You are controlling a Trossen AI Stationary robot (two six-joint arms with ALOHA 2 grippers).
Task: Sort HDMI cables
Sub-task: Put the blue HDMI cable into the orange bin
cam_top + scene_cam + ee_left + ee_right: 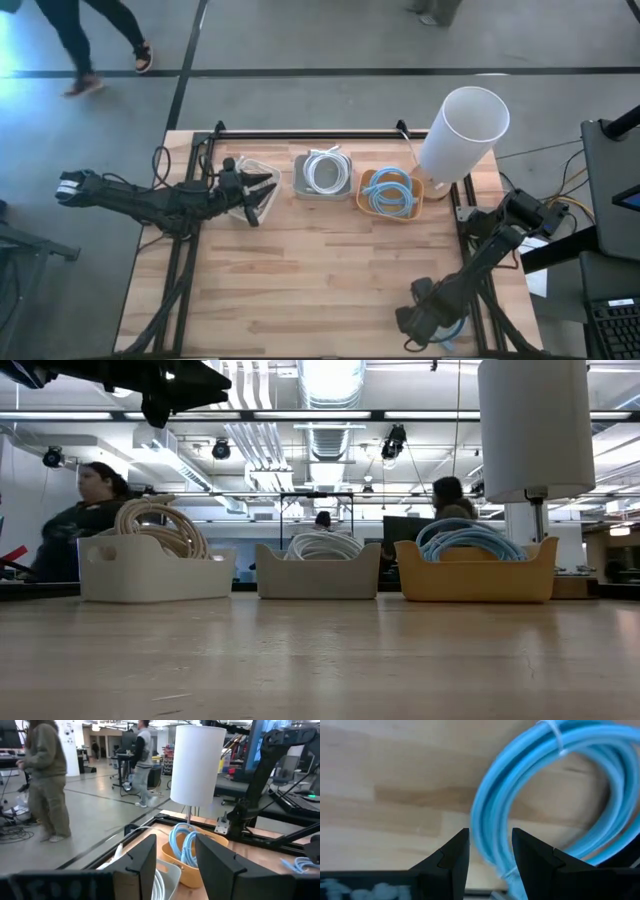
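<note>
Three bins stand in a row at the table's far side. A white bin point(155, 570) holds beige coils point(160, 525), a grey bin point(323, 175) holds white coils point(325, 545), and a yellow bin point(392, 195) holds light blue coils point(468, 540). My left gripper point(265, 190) is open and empty, high above the white bin point(238, 168). My right gripper point(440, 325) is at the near right corner, part open around a light blue coiled cable point(555, 795) over the wood. My right gripper has one side of the light blue coil's ring point(490, 845) between its two fingers. The bundled strands fill the gap from finger to finger. The fingers come from above, across the strands. The rest of the ring spreads out beyond the fingertips. I cannot tell whether it is clear of the table.
A tall white lamp point(460, 135) on a thin stem stands at the far right corner beside the yellow bin. A black frame rail point(300, 133) runs along the far edge. The middle of the wooden table point(320, 270) is bare. People move in the room behind point(47, 780).
</note>
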